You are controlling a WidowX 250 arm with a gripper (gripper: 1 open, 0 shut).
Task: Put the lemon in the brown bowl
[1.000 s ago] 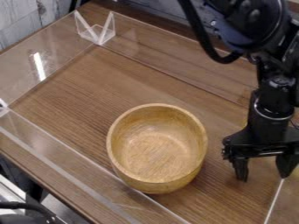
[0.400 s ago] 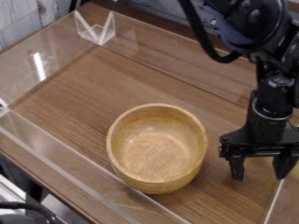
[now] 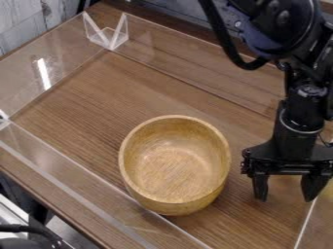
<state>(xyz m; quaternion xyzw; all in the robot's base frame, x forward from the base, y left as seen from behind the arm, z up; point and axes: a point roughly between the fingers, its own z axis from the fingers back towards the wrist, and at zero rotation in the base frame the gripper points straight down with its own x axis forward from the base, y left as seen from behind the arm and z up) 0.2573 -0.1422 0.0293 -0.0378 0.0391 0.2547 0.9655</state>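
Observation:
The brown bowl (image 3: 176,162) is a large round light-brown wooden bowl with an empty inside, standing on the wooden table near the front. My gripper (image 3: 285,191) hangs from the black arm just right of the bowl. Its dark fingers (image 3: 259,186) point down at the table and stand spread apart, with nothing visible between them. The lemon does not show anywhere in this view.
A clear plastic barrier (image 3: 78,185) runs along the table's left and front edges. A small clear stand (image 3: 107,31) sits at the far left. The black arm (image 3: 267,29) and its cables fill the upper right.
The gripper has shifted slightly left toward the bowl and a little lower. Its fingers stay spread. The bowl has not moved.

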